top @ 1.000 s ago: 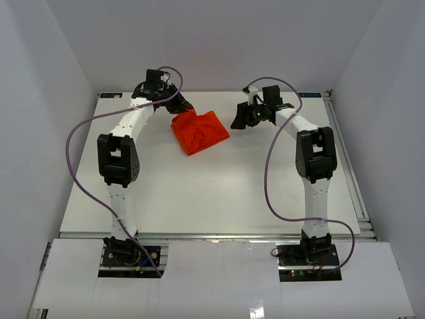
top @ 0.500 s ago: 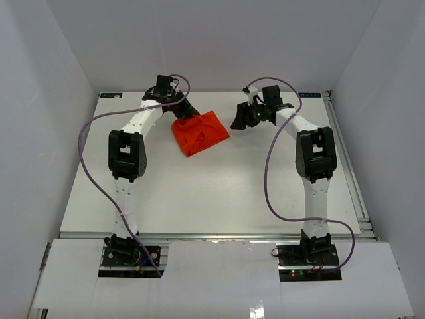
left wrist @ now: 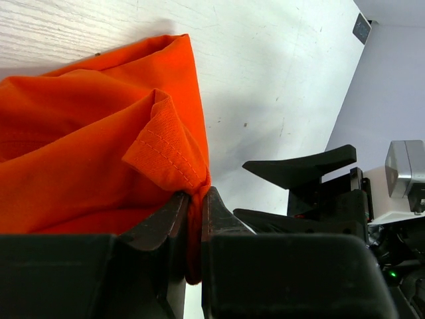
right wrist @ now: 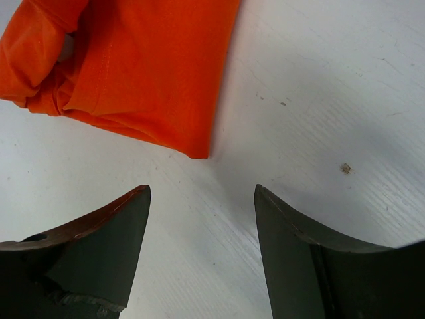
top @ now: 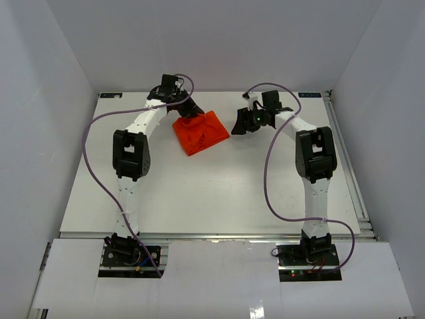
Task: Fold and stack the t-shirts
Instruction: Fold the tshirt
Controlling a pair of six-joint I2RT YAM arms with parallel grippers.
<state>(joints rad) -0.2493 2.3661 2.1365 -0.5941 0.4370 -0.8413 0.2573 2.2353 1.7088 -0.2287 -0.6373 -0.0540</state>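
Observation:
The orange-red t-shirt (top: 200, 131) lies folded into a small bundle at the back middle of the table. My left gripper (top: 190, 114) is over its back edge, shut on a fold of the t-shirt's hem (left wrist: 174, 156); cloth shows pinched between the jaws. My right gripper (top: 239, 123) is open and empty, just right of the t-shirt and off the cloth. In the right wrist view the t-shirt's corner (right wrist: 153, 73) lies ahead of the open fingers (right wrist: 99, 246) on bare table. The right gripper also shows in the left wrist view (left wrist: 299, 169).
The white table (top: 212, 193) has a metal rail (top: 348, 166) along its right side. White walls close in on the left, back and right. Purple cables loop from both arms.
My left arm has swung right and its gripper has carried the held fold along the t-shirt's back edge, bunching the cloth slightly rightward. The right gripper has hardly moved.

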